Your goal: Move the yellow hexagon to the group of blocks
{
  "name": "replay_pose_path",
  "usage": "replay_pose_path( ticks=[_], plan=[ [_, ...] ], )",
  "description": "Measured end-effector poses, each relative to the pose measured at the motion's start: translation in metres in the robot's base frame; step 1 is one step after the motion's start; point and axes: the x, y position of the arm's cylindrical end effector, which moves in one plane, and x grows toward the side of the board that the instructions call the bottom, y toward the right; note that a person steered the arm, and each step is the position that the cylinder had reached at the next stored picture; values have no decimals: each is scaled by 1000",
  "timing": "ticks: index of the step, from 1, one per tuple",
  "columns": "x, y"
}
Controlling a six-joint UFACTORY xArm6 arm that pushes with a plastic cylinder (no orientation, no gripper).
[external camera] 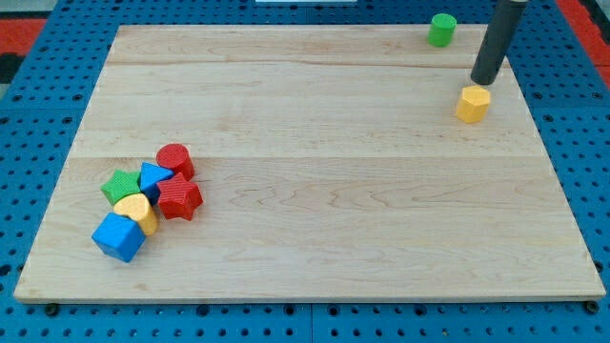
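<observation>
The yellow hexagon lies on the wooden board at the view's upper right. My tip stands just above it and a little to its right, touching or nearly touching its top edge. The group of blocks sits at the view's lower left: a red cylinder, a red star-like block, a blue triangle, a green block, a yellow heart-like block and a blue cube, packed close together.
A green cylinder stands alone near the board's top edge, left of the rod. The wooden board rests on a blue pegboard surface; its right edge lies close to the yellow hexagon.
</observation>
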Motion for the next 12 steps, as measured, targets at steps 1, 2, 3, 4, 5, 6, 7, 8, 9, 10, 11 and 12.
replay_pose_path(
  ticks=[1,2,3,4,5,6,7,8,9,10,11,12],
  plan=[
    [35,3],
    [58,-21],
    [58,-54],
    [63,-87],
    [90,-101],
    [100,-125],
    [101,-161],
    [105,-211],
    [114,-260],
    [121,-307],
    [123,-355],
    [121,-351]
  ],
)
